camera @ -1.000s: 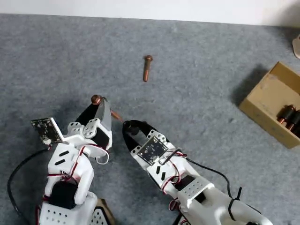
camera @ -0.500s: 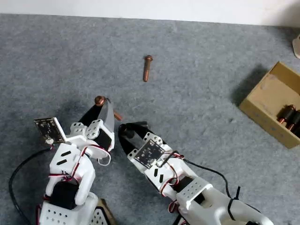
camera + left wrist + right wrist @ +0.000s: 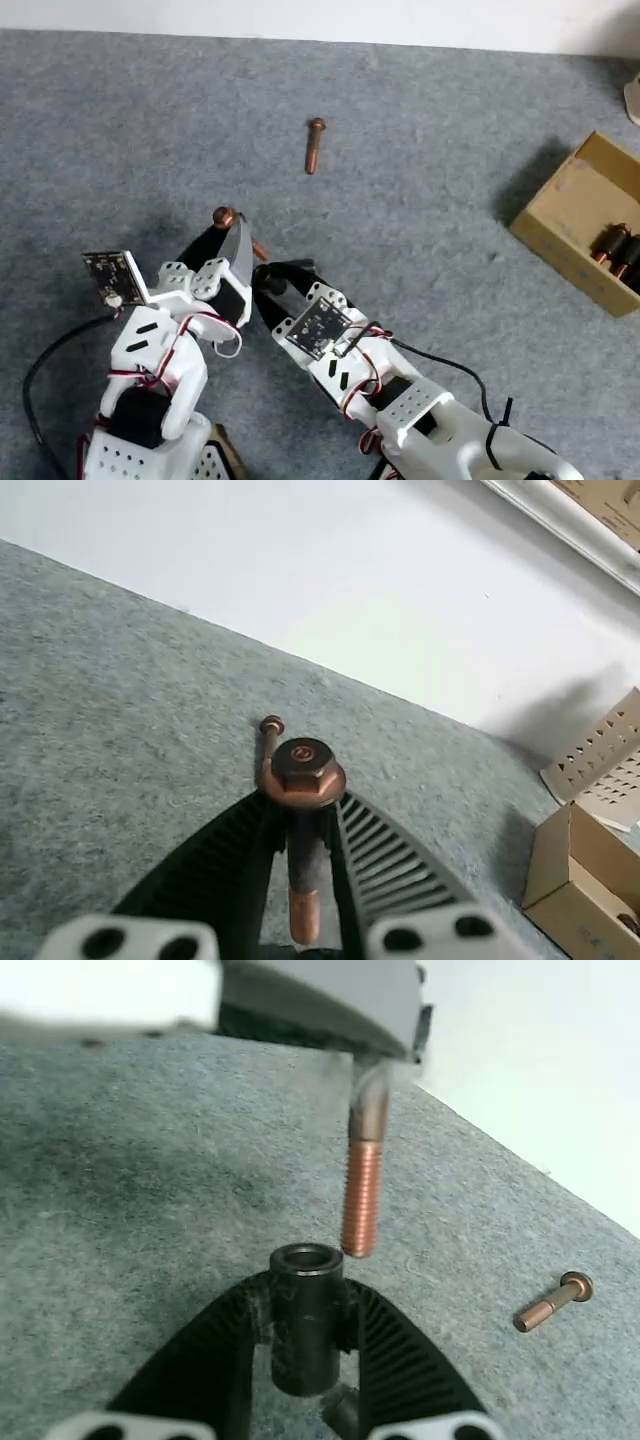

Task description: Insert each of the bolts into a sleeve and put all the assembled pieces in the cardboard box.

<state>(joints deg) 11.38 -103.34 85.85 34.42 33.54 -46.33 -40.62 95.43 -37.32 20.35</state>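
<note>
- The bolt (image 3: 305,772) with the hexagonal head is pinched between the two fingers of the left gripper (image 3: 300,815), which are pressed against its shaft; the head sticks out beyond the fingertips.
- From the right wrist view, the threaded end of this bolt hangs just at the rim of the sleeve (image 3: 305,1320), and it is not inside the opening.
- The sleeve is black, stands upright with its open mouth up, and the right gripper (image 3: 303,1295) clamps it from both sides.
- Both grippers are close together in the near part of the grey worktop (image 3: 430,110).
- A second bolt (image 3: 314,145) lies loose on the worktop, farther back and well apart from the grippers.
- The cardboard box (image 3: 560,215) stands at the right edge, and some assembled pieces (image 3: 615,245) lie inside it.
</note>
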